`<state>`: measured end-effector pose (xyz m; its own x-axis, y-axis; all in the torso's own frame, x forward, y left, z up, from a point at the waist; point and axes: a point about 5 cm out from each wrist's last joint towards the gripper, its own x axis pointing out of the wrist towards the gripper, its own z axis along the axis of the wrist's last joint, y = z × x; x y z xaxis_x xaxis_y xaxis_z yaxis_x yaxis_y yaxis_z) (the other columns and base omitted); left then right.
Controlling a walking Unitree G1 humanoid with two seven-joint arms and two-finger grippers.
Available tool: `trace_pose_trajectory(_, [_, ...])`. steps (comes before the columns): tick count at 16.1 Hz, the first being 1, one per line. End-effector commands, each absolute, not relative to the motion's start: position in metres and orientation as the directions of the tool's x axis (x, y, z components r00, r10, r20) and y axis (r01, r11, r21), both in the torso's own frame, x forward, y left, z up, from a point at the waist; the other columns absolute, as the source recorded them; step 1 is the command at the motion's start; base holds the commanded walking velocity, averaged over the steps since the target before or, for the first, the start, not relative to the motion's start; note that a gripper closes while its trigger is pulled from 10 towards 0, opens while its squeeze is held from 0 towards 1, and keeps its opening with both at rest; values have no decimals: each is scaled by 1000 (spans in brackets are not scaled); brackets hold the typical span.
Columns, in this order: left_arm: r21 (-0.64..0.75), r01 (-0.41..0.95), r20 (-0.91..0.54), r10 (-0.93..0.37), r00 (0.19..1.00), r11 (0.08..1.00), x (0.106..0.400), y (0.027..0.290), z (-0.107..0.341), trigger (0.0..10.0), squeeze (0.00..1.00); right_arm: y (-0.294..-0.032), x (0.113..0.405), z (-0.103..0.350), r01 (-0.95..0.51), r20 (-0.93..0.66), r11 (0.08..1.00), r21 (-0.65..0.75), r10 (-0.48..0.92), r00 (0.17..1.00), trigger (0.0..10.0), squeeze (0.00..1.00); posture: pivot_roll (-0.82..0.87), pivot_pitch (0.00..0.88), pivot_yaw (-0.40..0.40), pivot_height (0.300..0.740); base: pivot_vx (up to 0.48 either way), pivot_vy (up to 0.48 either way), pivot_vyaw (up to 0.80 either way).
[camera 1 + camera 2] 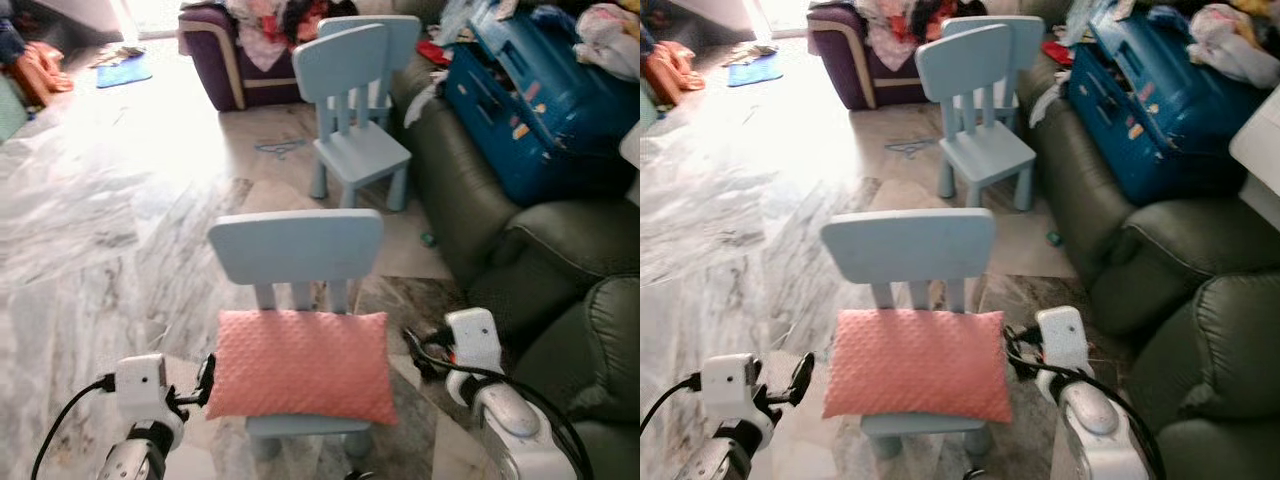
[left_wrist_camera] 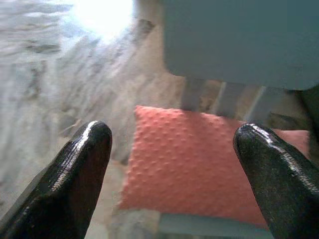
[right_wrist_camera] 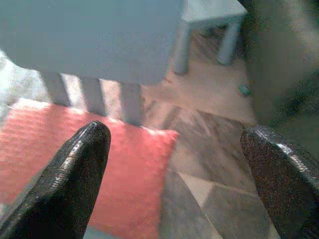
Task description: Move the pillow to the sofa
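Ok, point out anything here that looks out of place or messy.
The pink pillow lies on a small blue chair, overhanging the seat on both sides, rather than on the sofa. The sofa's far end is heaped with a blue suitcase and loose clothes. Both grippers, left and right, flank the pillow, open.

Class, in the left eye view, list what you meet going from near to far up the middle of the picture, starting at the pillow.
Pink pillow → backrest of the near blue chair → far blue chair → purple sofa heaped with clothes.
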<state>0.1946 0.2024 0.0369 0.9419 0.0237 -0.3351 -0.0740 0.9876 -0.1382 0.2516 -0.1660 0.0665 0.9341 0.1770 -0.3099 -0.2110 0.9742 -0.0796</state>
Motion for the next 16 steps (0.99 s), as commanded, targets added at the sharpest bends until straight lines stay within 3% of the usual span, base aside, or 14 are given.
trace_pose_trajectory(1, [-113, -98, -352, 52, 934, 989, 190, 207, 33, 10000, 0, -162, 253, 70, -227, -291, 971, -73, 197, 936, 10000, 0, -133, 140, 65, 740, 0, 0, 0])
trace_pose_trajectory(9, [-102, -99, -246, 71, 967, 990, 197, 212, 54, 10000, 0, -152, 267, 79, -256, -234, 964, -73, 233, 944, 10000, 0, -122, 93, 58, 740, 0, 0, 0])
trace_pose_trajectory(11, [-64, -144, -243, 124, 962, 988, 195, 217, 54, 10000, 0, -153, 269, 81, -253, -221, 965, -69, 232, 947, 10000, 0, -120, 81, 58, 740, 0, 0, 0])
trace_pose_trajectory(16, [-115, -141, -265, 106, 959, 983, 178, 213, 49, 10000, 0, -155, 265, 79, -269, -217, 961, -60, 251, 943, 10000, 0, -118, 70, 56, 740, 0, 0, 0])
